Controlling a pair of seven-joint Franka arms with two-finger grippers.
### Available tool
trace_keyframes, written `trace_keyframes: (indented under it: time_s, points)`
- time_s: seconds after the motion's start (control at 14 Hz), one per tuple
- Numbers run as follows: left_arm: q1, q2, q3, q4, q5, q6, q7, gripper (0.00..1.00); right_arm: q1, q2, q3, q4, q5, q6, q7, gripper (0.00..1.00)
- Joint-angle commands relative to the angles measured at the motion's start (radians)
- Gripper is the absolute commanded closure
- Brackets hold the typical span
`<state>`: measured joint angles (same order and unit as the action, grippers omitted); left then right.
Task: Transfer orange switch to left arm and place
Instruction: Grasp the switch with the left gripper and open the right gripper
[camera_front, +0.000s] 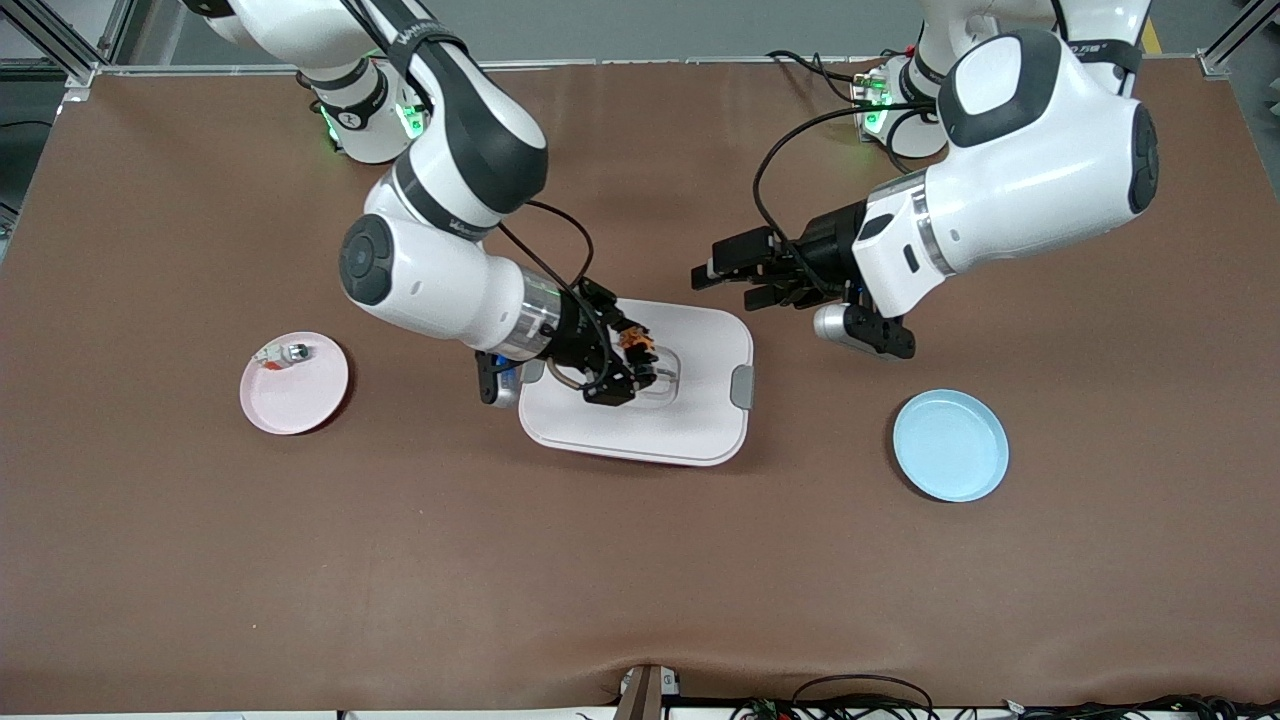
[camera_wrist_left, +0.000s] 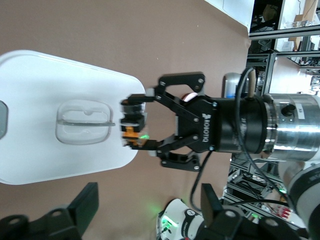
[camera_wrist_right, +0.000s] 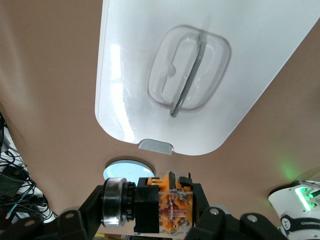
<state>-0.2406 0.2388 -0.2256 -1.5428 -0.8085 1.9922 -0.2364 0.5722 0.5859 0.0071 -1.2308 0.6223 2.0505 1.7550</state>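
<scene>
Orange and black, the orange switch is pinched between the fingers of the right gripper, just left of the frame's centre in the front view, up in the air over the lid of the box. The box stands on the brown counter in mid-frame. The left gripper, fingers spread and empty, hovers right of centre, over the counter just beside the box's upper right corner. A pink plate with a small silver part lies at left, a light blue plate at lower right.
</scene>
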Motion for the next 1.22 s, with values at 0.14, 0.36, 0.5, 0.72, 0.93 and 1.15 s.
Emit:
trace_keyframes:
  time_s: [0.14,0.36,0.5,0.72,0.93,1.15]
  points:
    - [0.017,-0.015,0.000,-0.108,-0.118,0.045,0.144,0.18,0.011,0.051,-0.007,0.106,0.036,-0.006,0.084,1.00]
    - [0.033,0.025,0.000,-0.119,-0.170,0.068,0.256,0.21,0.009,0.051,-0.009,0.114,0.088,-0.006,0.092,1.00]
    - [0.015,0.042,0.000,-0.115,-0.210,0.123,0.258,0.24,0.011,0.051,-0.009,0.116,0.090,-0.004,0.113,1.00]
    - [-0.002,0.063,0.000,-0.115,-0.238,0.169,0.258,0.28,0.012,0.051,-0.009,0.116,0.090,-0.004,0.116,1.00]
    - [-0.034,0.088,0.000,-0.115,-0.256,0.237,0.258,0.31,0.014,0.051,-0.007,0.116,0.090,0.000,0.115,1.00]
    - [-0.051,0.097,0.002,-0.115,-0.267,0.257,0.258,0.33,0.014,0.052,-0.007,0.116,0.090,0.002,0.115,1.00]
